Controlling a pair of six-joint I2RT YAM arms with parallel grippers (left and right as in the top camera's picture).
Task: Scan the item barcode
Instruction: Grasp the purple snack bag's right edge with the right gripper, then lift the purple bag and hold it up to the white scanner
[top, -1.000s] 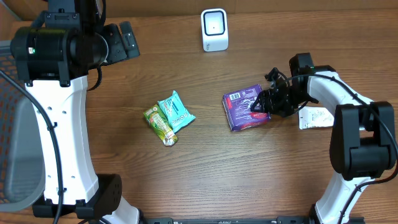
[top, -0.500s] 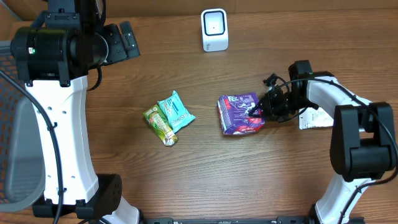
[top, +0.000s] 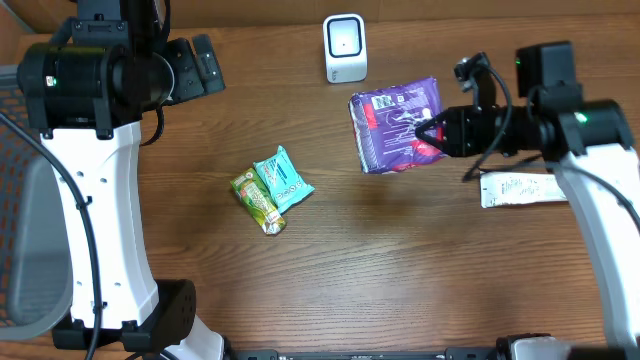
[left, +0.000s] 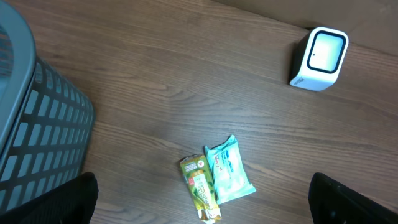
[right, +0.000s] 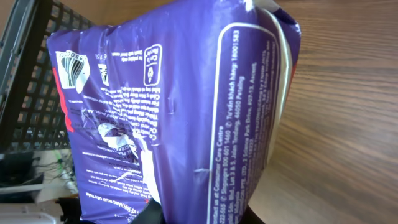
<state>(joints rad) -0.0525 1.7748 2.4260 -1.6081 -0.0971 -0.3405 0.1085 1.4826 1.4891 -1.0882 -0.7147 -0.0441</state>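
The item is a purple soft package (top: 398, 125), held clear of the table to the right of and slightly in front of the white scanner (top: 345, 47). My right gripper (top: 432, 133) is shut on the package's right edge. In the right wrist view the purple package (right: 180, 106) fills most of the frame, its small white print facing the camera, with dark fingertips (right: 155, 211) pinching its lower edge. My left gripper (left: 202, 196) hangs wide open high above the table with nothing between its fingers. The scanner (left: 319, 58) sits at the upper right of the left wrist view.
A green packet (top: 258, 201) and a teal packet (top: 283, 178) lie side by side mid-table. A white flat pack (top: 522, 188) lies at the right, under the right arm. A grey slatted basket (left: 37, 137) stands on the table's left side.
My right gripper closed on the purple package, lifted it off the table and carried it up toward the scanner. The left arm has not moved.
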